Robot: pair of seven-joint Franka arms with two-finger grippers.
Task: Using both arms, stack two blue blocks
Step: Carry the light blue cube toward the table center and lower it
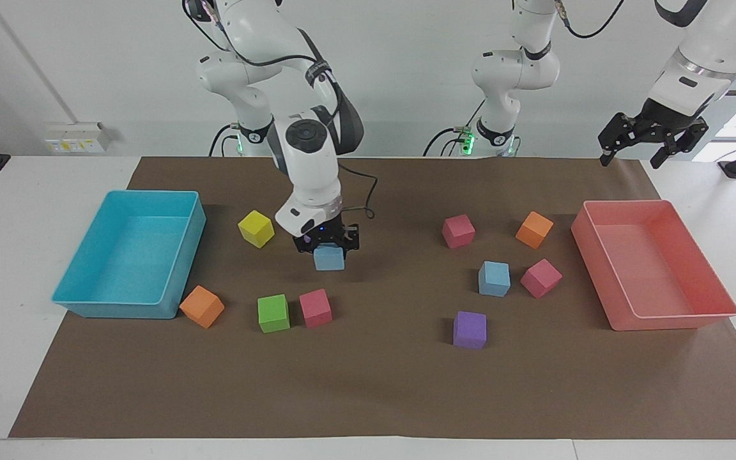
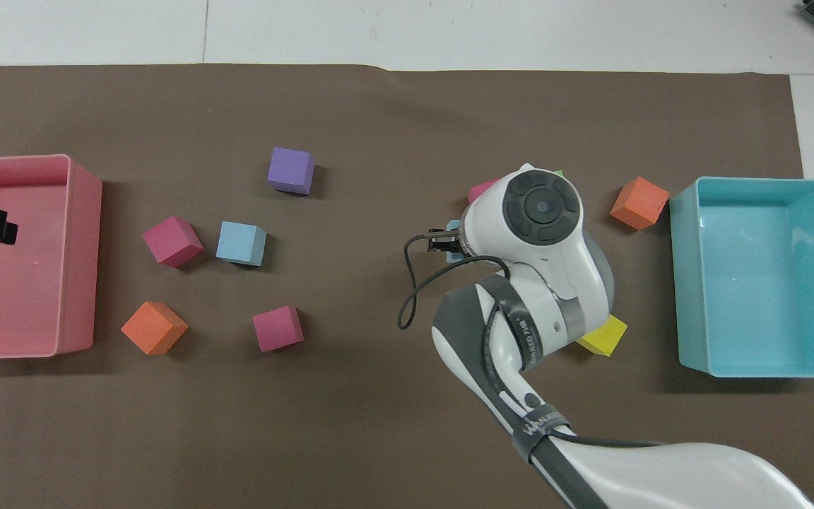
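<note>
blue matte cube (image 1: 329,258) is hanging clamped between the fingers of the right arm's black two-finger gripper (image 1: 328,245), raised over bare brown paper (image 1: 368,383) at centre-left of the facing frame. second sky-blue cube (image 1: 494,278) is sitting right of centre, just beside a pink cube (image 1: 541,278). left arm's black gripper (image 1: 653,135) is waiting at upper right with fingers spread and holding nothing, over the table's edge above the salmon plastic tray (image 1: 713,284).
</note>
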